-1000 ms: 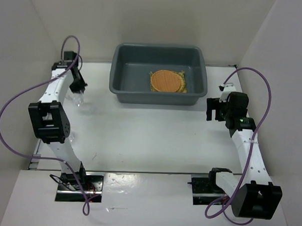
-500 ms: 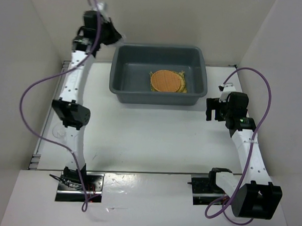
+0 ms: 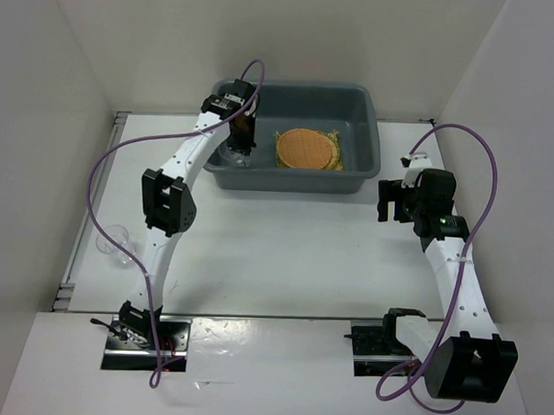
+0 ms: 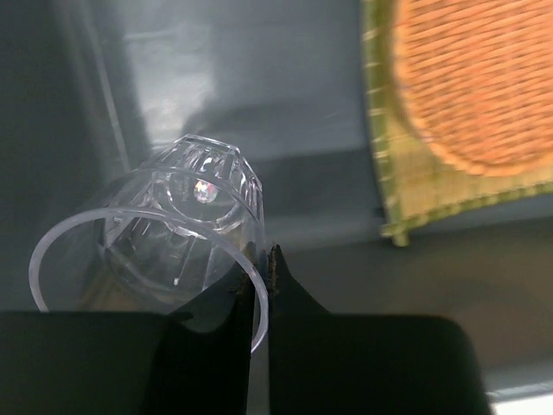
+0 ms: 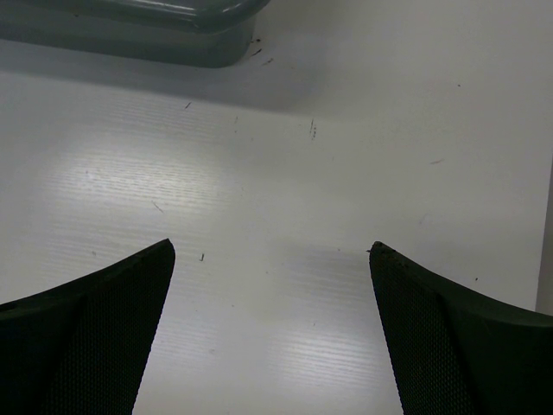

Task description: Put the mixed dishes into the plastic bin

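A: So, where does the left gripper (image 3: 239, 146) stand?
B: Over the left end of the bin (image 3: 291, 87), which sits at the middle of the bench's (image 3: 275, 253) far edge. Its jaws are pinched on the wall of a glass cup (image 4: 164, 229), one finger inside the rim and one outside.
A: Is the cup down on the bin's floor?
B: I cannot tell. It is close to the bin's left wall, mouth toward the wrist camera, apart from the yellow mat (image 4: 386, 173).
A: What else lies inside?
B: The orange-brown disc (image 3: 304, 148), lying on that mat.
A: And the other cup?
B: The second glass cup (image 3: 113, 242) stands near the left edge, well apart from the bin.
A: The right gripper (image 5: 270, 259)?
B: Jaws spread wide, holding nothing, above bare bench near the right edge
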Available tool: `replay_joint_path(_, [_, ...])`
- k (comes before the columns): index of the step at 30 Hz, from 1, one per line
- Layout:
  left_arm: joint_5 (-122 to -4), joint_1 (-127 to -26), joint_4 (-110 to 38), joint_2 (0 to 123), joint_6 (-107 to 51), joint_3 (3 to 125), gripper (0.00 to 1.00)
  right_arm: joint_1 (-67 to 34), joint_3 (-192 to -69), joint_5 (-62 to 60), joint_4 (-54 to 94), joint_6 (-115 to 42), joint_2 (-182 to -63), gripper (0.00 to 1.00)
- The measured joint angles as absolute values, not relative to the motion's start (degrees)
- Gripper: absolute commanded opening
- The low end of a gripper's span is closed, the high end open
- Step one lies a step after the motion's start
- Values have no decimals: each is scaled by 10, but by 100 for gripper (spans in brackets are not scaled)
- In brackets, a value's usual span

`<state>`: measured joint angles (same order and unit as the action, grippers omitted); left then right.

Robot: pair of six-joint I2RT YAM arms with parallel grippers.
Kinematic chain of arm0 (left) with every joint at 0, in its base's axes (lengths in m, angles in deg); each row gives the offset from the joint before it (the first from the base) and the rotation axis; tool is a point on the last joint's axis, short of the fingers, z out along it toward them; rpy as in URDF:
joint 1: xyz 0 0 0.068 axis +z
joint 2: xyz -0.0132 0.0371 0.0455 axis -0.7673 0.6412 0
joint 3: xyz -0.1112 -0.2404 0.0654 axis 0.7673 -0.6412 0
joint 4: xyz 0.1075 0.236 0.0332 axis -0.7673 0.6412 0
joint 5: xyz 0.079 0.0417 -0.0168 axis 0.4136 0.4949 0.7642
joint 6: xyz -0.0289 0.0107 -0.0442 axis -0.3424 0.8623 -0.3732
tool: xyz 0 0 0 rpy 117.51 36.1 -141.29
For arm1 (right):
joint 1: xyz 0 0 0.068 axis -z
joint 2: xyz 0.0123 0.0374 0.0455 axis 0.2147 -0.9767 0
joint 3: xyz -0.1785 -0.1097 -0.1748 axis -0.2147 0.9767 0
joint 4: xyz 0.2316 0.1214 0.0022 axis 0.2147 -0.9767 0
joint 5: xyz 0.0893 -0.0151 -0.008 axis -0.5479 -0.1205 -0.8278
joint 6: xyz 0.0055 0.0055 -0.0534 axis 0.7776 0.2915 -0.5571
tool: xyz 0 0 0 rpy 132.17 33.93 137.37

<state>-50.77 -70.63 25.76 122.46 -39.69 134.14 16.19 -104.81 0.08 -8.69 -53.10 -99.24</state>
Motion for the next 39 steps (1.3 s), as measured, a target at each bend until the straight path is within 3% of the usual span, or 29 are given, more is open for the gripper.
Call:
replay_joint_path(4, [-495,-702,265,1225,-386,1331,32,162,-1048,1,-87,-531,-995,98])
replay_joint_path(6, [-495,-701,265,1225,-385,1331,48,162,-1048,1,-87,-531,-997,98])
replay_joint_path(10, [-501,-700,266,1225,-385,1331,69,162,-1048,1,-87,-531,-997,98])
replay_joint_path(17, [-440,-707,284,1214,-387,1406,98,162,-1048,1,-87,-531,-998,98])
replay_joint_path(22, [-251,-705,337,1110,-437,1412,100,162,-1048,-1,-87,-531,-998,98])
replay_joint_path(26, [-142,-641,335,896,-515,1199,100,162,-1048,-1,-87,-531,-998,98])
replay_joint_path(32, [-188,-416,272,649,-600,790,100,159,-1048,-1,-86,-531,-999,98])
replay_joint_path(39, [-308,-304,216,620,-630,536,100,154,-1048,-2,-84,-531,-1010,98])
